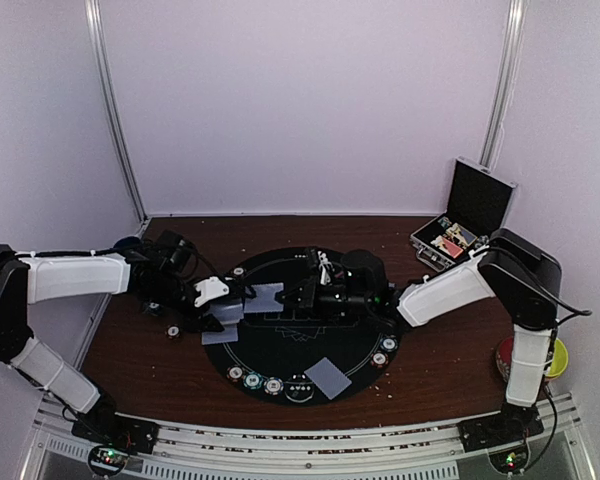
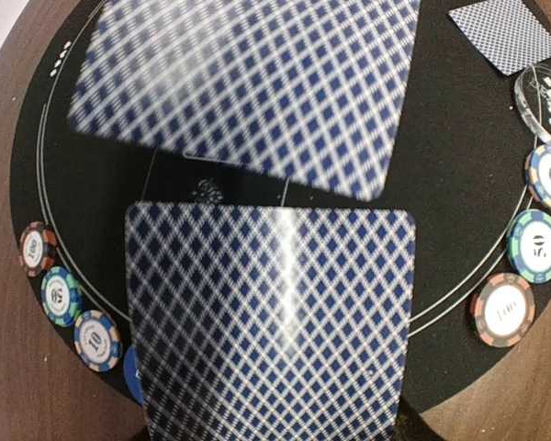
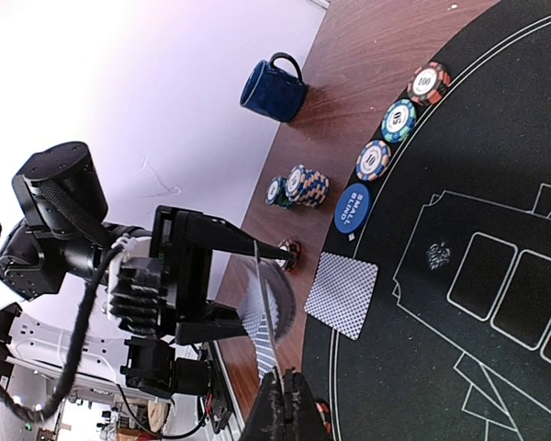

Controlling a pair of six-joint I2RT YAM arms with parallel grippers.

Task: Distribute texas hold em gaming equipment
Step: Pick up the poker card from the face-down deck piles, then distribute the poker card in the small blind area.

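Blue-checked near card (image 2: 271, 322) in half-hidden left fingers (image 3: 228, 244); right fingers (image 3: 273, 418) tight on edge-on card (image 3: 264, 308)

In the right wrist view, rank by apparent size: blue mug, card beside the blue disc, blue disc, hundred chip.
Largest, about alike: card and blue mug; then blue disc; smallest, hundred chip.
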